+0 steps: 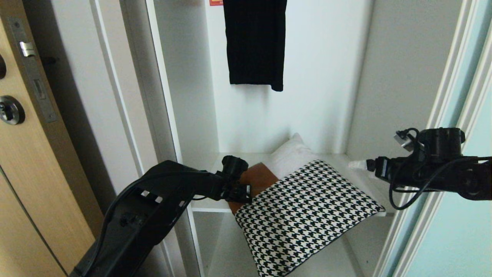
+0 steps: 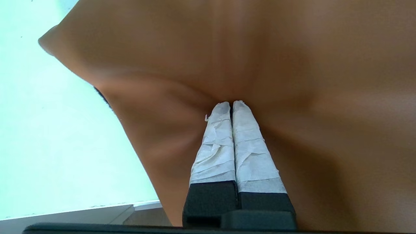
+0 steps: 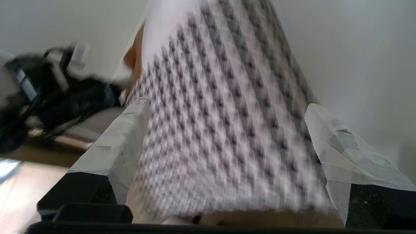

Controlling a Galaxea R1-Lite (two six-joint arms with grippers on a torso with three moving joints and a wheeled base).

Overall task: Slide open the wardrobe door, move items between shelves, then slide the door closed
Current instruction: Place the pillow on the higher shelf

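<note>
- Left gripper [image 2: 231, 105] is mine, and it is clenched tight: the two taped fingers [image 2: 216, 143] meet at the tips and pinch a fold of the rust-brown cushion [image 1: 258, 177] at its near left corner.
- My right gripper [image 3: 227, 139] stands spread wide with nothing in it, at the right side of the compartment beside the sliding wardrobe door [image 1: 457, 234]; the houndstooth cushion [image 1: 307, 215] shows between its jaws, but I cannot tell whether they touch it.
- That houndstooth cushion lies on top, tilted, its front corner hanging past the front edge of the white shelf [image 1: 209, 206]. The rust-brown one sits under it at the left, and a white pillow [image 1: 290, 156] leans against the back wall behind both.
- A long black garment [image 1: 255, 42] hangs above, well clear of the stack.
- My judgement on handling: these are soft, light and plump, so they will sag and fold rather than hold their shape, and smooth covers may slip from a shallow pinch.
- I would take the houndstooth one at its right edge, deep enough to gather cover and filling, so both sides lift together.
</note>
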